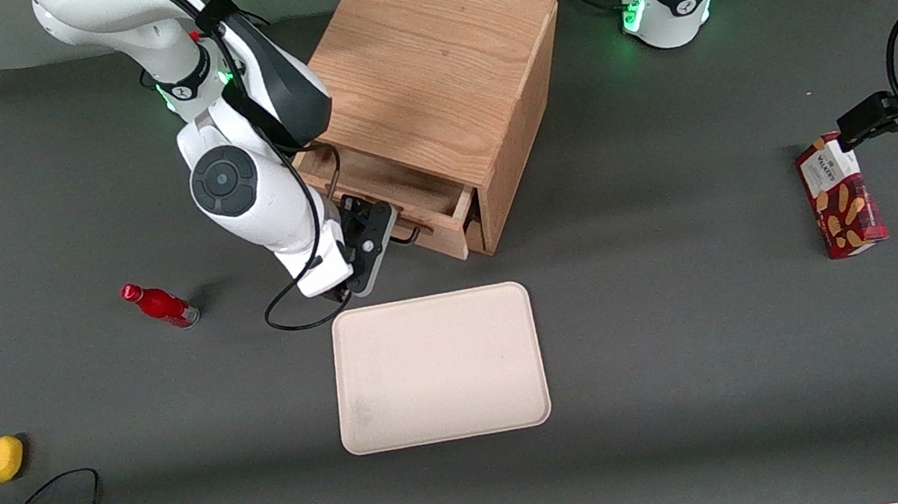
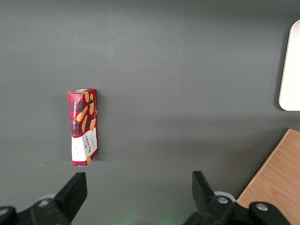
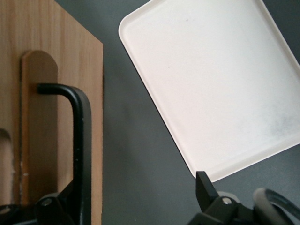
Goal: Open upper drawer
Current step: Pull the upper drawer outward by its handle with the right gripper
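Tray (image 1: pixel 439 368) bare, nearest camera; upper drawer (image 1: pixel 406 196) pulled partway out, inside partly seen; gripper (image 1: pixel 377 240) jaws apart around handle (image 3: pixel 77 140).

1 cabinet (image 1: pixel 435 87); 1 tray (image 1: pixel 439 368); 1 bottle (image 1: pixel 159 304); 1 lemon (image 1: pixel 3 459); 1 biscuit box (image 1: pixel 841 196)

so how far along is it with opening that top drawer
Partly done: the upper drawer already sticks out of the cabinet, its inside showing. In hand: the gripper is at the drawer front by the black handle, with fingers spread either side of the bar rather than clamped. Left: pulling it out further toward the tray, if a wider opening is wanted.
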Tool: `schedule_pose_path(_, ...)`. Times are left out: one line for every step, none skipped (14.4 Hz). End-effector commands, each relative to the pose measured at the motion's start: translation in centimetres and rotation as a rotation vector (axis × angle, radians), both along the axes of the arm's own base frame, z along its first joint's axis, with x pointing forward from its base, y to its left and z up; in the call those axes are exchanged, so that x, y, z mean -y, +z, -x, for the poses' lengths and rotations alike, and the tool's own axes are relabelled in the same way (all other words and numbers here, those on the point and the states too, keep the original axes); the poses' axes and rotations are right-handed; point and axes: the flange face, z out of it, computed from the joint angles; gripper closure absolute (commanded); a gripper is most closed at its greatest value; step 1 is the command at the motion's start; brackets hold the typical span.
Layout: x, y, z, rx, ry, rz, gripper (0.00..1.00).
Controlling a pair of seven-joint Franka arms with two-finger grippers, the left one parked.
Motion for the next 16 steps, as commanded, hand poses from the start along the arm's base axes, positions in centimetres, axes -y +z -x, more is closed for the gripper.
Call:
schedule_pose_path(-0.6,0.1,-1.1,-0.007,-0.038,-0.023,0.0)
schedule_pose_path(0.0,0.1,-1.5,-0.007,-0.047,-0.023,0.0)
schedule_pose_path(0.0,0.3,-1.6,-0.003,-0.047,-0.026,0.0)
schedule_pose_path(0.0,0.4,-1.7,0.0,-0.046,-0.028,0.0)
schedule_pose_path(0.2,0.0,-1.9,-0.004,-0.047,-0.024,0.0)
schedule_pose_path(0.8,0.2,-2.5,0.003,-0.053,-0.027,0.0)
schedule_pose_path(1.1,0.2,-2.7,0.005,-0.056,-0.027,0.0)
schedule_pose_path(1.1,0.0,-2.8,0.002,-0.058,-0.026,0.0)
schedule_pose_path(1.8,-0.1,-3.3,0.004,-0.067,-0.024,0.0)
schedule_pose_path(2.1,-0.1,-3.5,0.006,-0.071,-0.023,0.0)
schedule_pose_path(2.1,-0.1,-3.7,0.008,-0.072,-0.023,0.0)
schedule_pose_path(2.4,0.0,-4.2,0.013,-0.077,-0.024,0.0)
schedule_pose_path(2.6,-0.2,-4.4,0.01,-0.079,-0.023,0.0)
schedule_pose_path(2.8,-0.5,-4.6,0.008,-0.082,-0.021,0.0)
schedule_pose_path(3.3,-0.4,-4.9,0.011,-0.09,-0.023,0.0)
schedule_pose_path(3.4,-0.3,-5.4,0.015,-0.094,-0.025,0.0)
